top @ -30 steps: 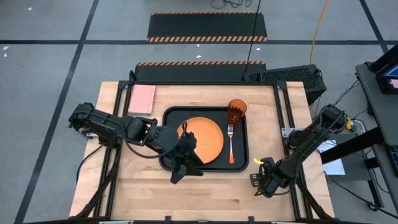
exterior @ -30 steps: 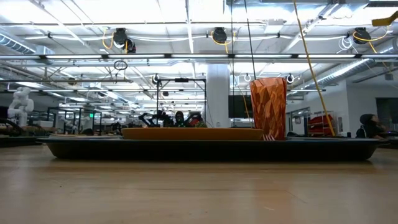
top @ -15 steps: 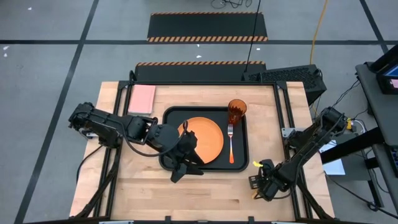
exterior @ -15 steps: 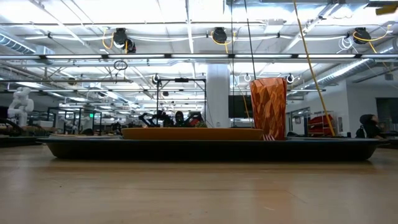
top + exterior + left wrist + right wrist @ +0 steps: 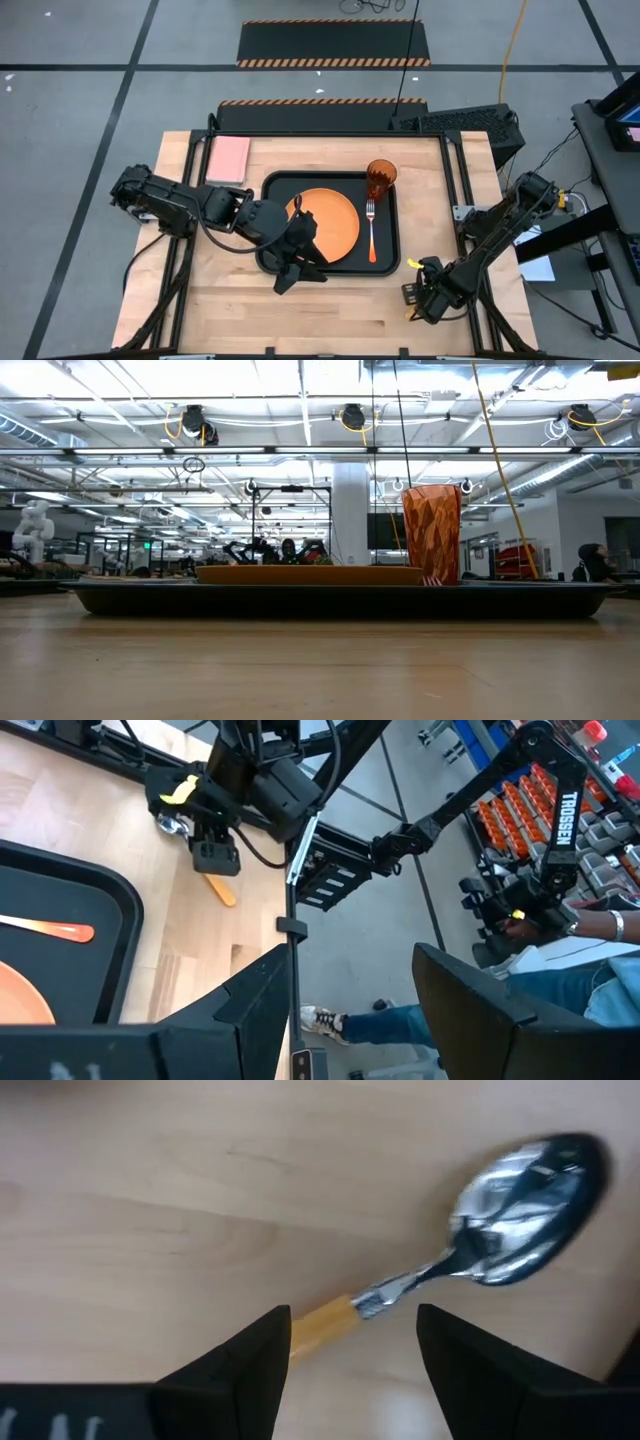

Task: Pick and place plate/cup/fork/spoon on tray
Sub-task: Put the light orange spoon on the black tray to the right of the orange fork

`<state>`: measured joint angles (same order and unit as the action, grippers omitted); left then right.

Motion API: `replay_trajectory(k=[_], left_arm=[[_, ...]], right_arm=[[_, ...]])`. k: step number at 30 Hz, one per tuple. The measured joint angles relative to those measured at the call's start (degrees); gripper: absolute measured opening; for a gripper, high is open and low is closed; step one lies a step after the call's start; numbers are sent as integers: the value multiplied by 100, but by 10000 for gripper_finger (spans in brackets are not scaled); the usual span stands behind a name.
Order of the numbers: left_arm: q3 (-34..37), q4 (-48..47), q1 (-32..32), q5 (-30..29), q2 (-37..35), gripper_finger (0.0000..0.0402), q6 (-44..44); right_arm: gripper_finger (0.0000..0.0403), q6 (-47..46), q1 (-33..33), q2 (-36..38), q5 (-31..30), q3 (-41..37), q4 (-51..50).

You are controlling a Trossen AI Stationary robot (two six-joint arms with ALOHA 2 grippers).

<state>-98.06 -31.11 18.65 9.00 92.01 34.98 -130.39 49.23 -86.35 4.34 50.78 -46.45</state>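
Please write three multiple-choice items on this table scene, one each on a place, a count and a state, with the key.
1. Where does the spoon lie?
A. On the bare wooden table, off the tray
B. On the plate
C. Inside the cup

2. How many pieces of tableware are on the black tray?
A. One
B. Three
C. Four

3. How do the right gripper's fingers stand?
A. Shut on the spoon's handle
B. Open, one on each side of the handle
C. Shut on the fork

Key:
1 A: the right wrist view shows wood all around the spoon.
2 B: the orange plate, cup and fork are on the tray.
3 B: a gap shows between the two fingers.
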Motion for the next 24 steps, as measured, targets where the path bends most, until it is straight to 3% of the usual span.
replay_trajectory(k=[6,15,24], left_arm=[[0,8,0,0,0,211,-37],[0,17,-65,1,0,211,-110],[0,107,-197,5,0,211,-177]], right_arm=[[210,32,0,-48,25,-38,-217],[208,80,-142,-160,58,-473,524],[135,183,-173,-168,-175,-494,282]])
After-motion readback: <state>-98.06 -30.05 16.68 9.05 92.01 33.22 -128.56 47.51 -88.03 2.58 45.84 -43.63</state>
